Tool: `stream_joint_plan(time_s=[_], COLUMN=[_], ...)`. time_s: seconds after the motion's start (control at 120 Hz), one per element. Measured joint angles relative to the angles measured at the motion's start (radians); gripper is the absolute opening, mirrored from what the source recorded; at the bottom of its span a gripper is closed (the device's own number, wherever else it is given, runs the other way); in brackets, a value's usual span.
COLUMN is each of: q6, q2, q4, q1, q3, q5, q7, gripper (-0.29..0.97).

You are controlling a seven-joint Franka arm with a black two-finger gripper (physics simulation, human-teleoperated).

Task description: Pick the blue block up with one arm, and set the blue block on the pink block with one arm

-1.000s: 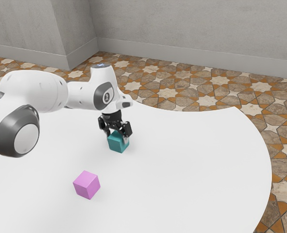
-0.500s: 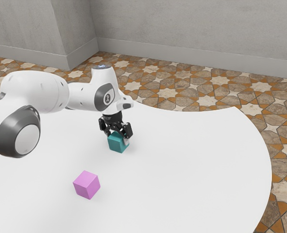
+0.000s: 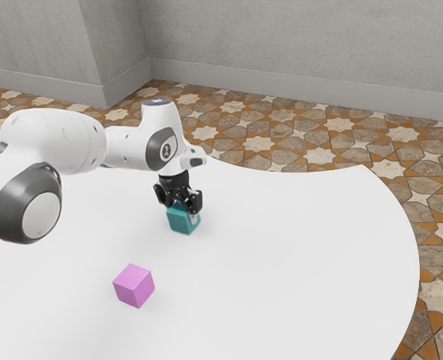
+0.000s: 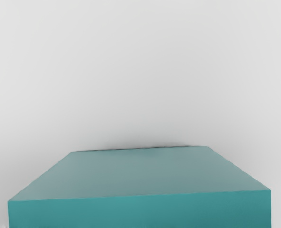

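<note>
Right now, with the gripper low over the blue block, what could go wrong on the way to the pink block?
1. The gripper covers only the top of the blue block, which may tilt or slip on lifting.
2. The pink block offers a small top face; a misaligned release could drop the blue block off.

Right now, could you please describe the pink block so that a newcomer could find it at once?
Start at the white table in the foreground. The pink block sits alone on it, nearer the camera than the blue block under the tool. It is the only pink cube, and nothing touches it.
</note>
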Motion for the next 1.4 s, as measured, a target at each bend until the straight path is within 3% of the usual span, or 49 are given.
stream_joint_plan(time_s=[0.158, 0.392, 0.475, 0.742, 0.95, 1.4], q6=[-0.002, 0.035, 0.061, 0.154, 0.193, 0.215], q2=[-0.133, -0.501, -0.575, -0.670, -0.753, -0.829], q4=[-0.104, -0.522, -0.619, -0.786, -0.895, -0.985], q1=[-0.046, -0.125, -0.128, -0.124, -0.107, -0.139], q3=[0.031, 0.048, 0.049, 0.050, 0.048, 0.045], q5=[0.007, 0.071, 0.118, 0.211, 0.223, 0.228], q7=[-0.006, -0.032, -0.042, -0.075, -0.104, -0.163], gripper=[0.36, 0.36, 0.36, 0.37, 0.37, 0.37])
